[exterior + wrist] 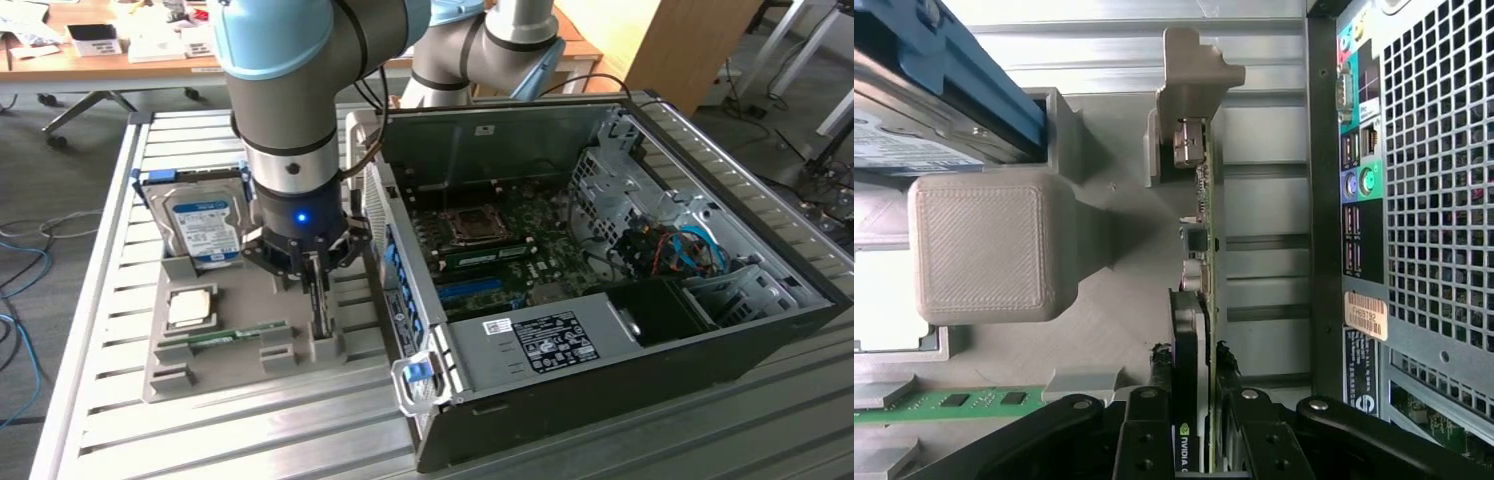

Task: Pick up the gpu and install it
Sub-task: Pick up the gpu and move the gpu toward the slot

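Note:
The gpu (322,312) stands on its edge in a slot of the grey holder tray (227,365), to the exterior view's left of the open computer case (601,250). My gripper (316,270) reaches straight down onto the card's top edge. In the wrist view the gpu (1200,230) runs away from me as a thin board, its silver bracket end resting in a grey support (1189,90). My gripper (1192,370) has a black finger (1157,380) on each face of the card and is shut on it. The card still sits in its holder.
The tray also holds a blue-labelled hard drive (200,220), a CPU (190,307) and a green RAM stick (220,335). The case's perforated rear panel (1434,200) with its ports is close beside the card. The motherboard (494,250) lies exposed, with a blue slot (474,290).

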{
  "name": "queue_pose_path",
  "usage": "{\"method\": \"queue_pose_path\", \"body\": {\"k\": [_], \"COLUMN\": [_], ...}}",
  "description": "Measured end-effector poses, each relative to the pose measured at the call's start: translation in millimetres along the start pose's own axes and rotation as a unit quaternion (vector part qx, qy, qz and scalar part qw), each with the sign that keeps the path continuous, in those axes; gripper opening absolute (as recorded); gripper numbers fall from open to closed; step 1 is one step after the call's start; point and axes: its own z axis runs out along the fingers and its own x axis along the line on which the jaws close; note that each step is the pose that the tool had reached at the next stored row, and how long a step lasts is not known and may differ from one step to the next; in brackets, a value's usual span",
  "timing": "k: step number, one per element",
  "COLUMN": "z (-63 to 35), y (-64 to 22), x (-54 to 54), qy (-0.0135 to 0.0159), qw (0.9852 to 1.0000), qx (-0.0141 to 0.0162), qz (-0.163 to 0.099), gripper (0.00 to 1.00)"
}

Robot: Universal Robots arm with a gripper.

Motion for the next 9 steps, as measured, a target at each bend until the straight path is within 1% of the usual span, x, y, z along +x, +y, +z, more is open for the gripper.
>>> {"method": "queue_pose_path", "body": {"k": [5, 9], "z": [0.0, 0.0], "y": [0.0, 0.0], "x": [0.0, 0.0], "qy": [0.0008, 0.0009], "qw": [0.9999, 0.9998], "qx": [-0.0005, -0.0006], "qz": [-0.017, -0.019], "gripper": [0.27, 0.27]}}
